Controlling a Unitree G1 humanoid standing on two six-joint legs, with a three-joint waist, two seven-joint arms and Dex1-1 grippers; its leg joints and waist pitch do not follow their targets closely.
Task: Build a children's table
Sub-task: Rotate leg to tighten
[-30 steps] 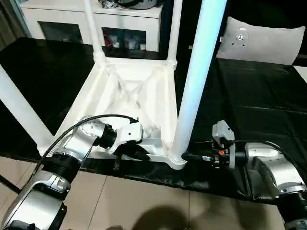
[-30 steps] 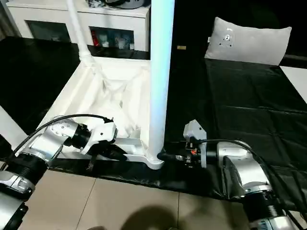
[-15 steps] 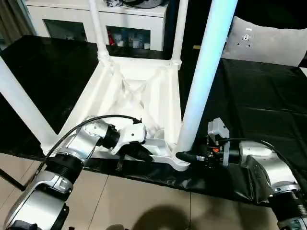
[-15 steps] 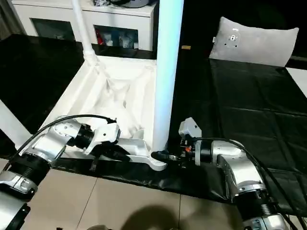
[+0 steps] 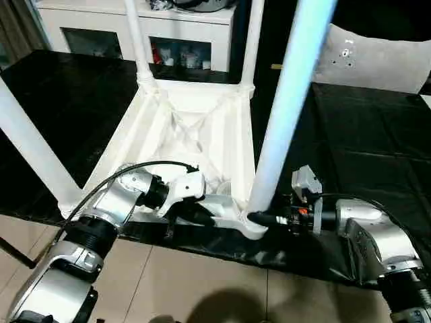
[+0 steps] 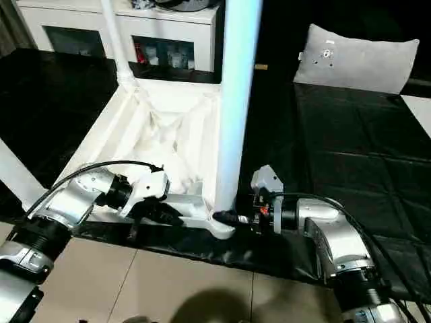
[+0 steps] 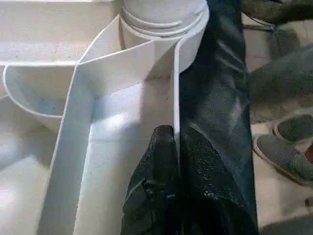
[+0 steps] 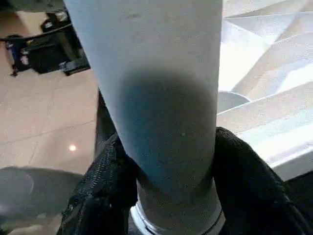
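A: We log the children's table [image 5: 195,128] upside down on a black sheet [image 5: 357,148], ribbed underside up, four legs rising from its corners. At twelve o'clock stands a white cabinet [image 5: 175,30]; at one to two o'clock lies a grey cushion [image 5: 377,57].

B: Claws?

A: Our left claw [image 7: 175,142] is pinched tight on the thin rim wall along the near edge, at about nine o'clock of the near right leg [image 5: 286,114]. Our right claw [image 8: 166,161] clasps that leg at its base, one black finger on each side, coming in from four o'clock.

B: Room to move?

A: The near corner rests just inside the sheet's front edge, with tiled floor [image 5: 202,282] below at six o'clock. The sheet lies open toward three o'clock. The leg [image 5: 30,148] at nine o'clock crowds our left forearm's outer side.
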